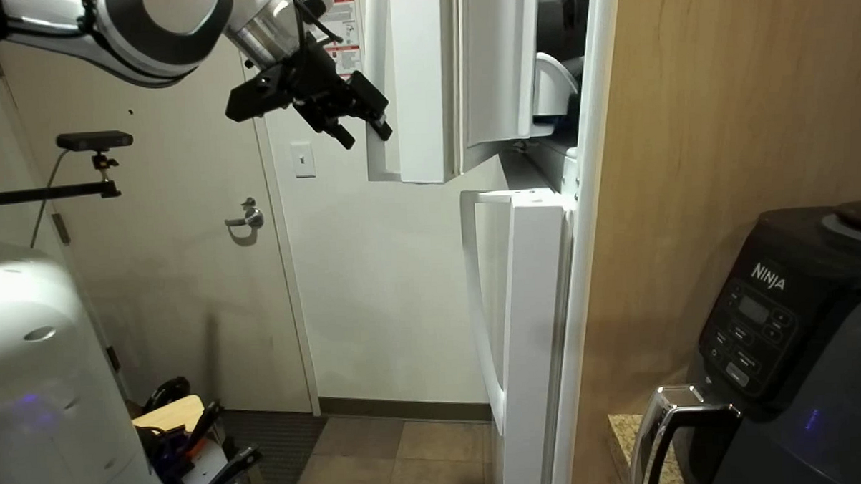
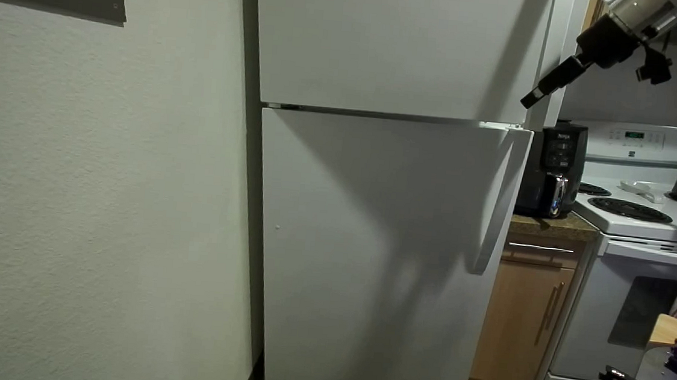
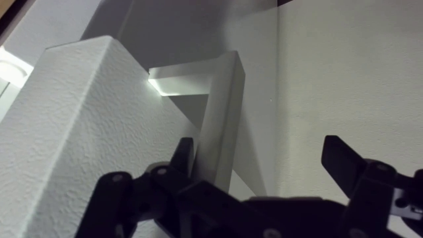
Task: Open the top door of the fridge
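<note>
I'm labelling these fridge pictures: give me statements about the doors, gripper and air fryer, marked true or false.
1. The top fridge door stands open above the lower fridge door. True.
2. The lower fridge door is wide open. False: it is shut.
3. The gripper has its jaws apart. True.
4. The Ninja air fryer stands on the countertop. True.
5. The gripper holds the Ninja air fryer. False: it is up by the top fridge door.
</note>
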Action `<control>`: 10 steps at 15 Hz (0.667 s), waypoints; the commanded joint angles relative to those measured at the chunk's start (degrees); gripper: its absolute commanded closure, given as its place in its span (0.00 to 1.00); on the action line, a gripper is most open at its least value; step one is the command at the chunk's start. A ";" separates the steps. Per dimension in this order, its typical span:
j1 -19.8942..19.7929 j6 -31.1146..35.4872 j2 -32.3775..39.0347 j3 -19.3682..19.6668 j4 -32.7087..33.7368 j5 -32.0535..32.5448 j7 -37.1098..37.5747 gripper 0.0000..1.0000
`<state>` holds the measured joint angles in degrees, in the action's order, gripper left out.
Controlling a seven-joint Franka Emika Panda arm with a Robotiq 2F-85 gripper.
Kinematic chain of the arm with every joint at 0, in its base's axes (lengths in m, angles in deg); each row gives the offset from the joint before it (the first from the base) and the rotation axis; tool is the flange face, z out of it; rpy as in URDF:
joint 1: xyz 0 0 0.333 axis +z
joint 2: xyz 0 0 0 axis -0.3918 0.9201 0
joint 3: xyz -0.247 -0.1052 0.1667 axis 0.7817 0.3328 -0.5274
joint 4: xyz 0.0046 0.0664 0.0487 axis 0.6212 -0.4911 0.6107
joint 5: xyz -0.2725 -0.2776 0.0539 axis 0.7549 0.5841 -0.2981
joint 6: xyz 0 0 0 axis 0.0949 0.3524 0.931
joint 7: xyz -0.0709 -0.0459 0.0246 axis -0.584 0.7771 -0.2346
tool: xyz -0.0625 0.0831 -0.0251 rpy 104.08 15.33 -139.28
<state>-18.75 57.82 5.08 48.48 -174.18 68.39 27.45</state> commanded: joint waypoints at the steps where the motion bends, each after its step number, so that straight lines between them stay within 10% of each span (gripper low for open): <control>1: 2.74 0.71 -1.26 -0.10 -1.25 -3.00 -1.09 0.00; 10: 7.23 -2.24 -7.10 0.99 -1.46 -6.67 -2.18 0.00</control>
<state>-13.48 57.59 0.60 48.53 -175.69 64.26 27.44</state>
